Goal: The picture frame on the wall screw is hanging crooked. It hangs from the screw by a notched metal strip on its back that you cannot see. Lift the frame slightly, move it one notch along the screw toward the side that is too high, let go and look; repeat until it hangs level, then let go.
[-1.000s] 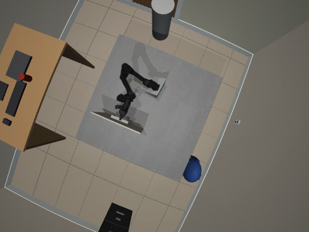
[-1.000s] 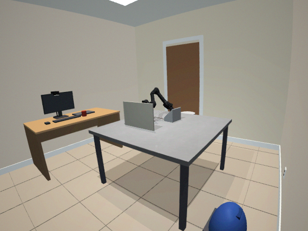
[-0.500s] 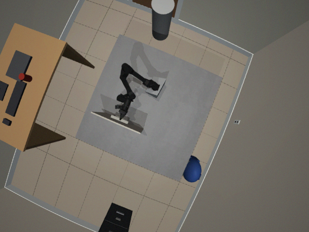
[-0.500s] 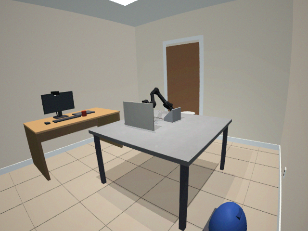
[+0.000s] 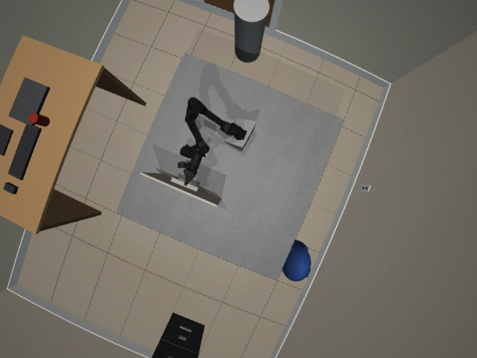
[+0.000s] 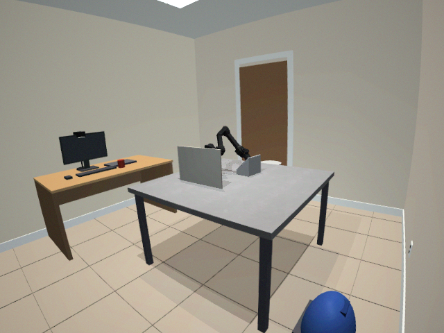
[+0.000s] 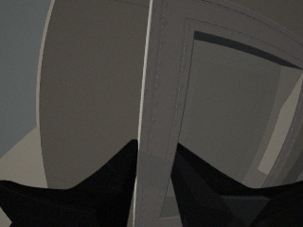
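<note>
The picture frame [image 5: 193,187] [image 7: 165,90] hangs on the inner face of the upright panel [image 5: 211,195] [image 6: 200,166] [image 7: 92,85]. In the top view it shows only as a thin pale strip. The wrist view shows its grey border, a pale outer edge and a recessed picture area. My gripper [image 5: 186,182] [image 7: 153,147] is shut on one side bar of the frame, one fingertip at the outer edge and one at the inner edge. The exterior view shows only the panel's back, which hides the frame and fingers. The screw and notched strip are hidden. I cannot tell how level the frame is.
A grey wedge-shaped block [image 5: 250,134] [image 6: 254,166] stands on the grey table [image 5: 277,173] [image 6: 250,204] by the arm's far end. A desk [image 5: 63,111] [image 6: 150,161] with a monitor [image 6: 82,147] and a red cup [image 5: 38,118] [image 6: 121,163] stands apart from the table.
</note>
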Controlling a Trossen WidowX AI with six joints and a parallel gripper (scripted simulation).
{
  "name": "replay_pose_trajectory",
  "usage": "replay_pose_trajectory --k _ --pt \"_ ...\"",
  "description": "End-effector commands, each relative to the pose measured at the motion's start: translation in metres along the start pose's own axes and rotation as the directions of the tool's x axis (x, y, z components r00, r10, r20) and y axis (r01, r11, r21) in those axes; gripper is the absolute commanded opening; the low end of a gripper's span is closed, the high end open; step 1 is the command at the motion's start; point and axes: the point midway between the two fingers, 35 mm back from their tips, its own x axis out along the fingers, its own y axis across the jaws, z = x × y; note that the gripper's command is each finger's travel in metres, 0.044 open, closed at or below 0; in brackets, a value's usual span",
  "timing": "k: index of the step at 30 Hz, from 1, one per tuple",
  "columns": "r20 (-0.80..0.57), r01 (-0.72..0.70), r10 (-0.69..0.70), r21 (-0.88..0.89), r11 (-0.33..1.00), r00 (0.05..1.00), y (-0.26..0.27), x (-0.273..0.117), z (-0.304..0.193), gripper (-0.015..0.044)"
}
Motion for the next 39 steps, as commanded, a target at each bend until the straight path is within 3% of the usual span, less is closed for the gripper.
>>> replay_pose_trajectory --k 1,39 --pt "0.001 -0.001 0.001 0.002 1.0 1.0 0.0019 0.0001 0.0 0.0" --pt "0.001 -0.002 0.002 0.003 1.0 1.0 0.0073 0.0001 0.0003 0.0"
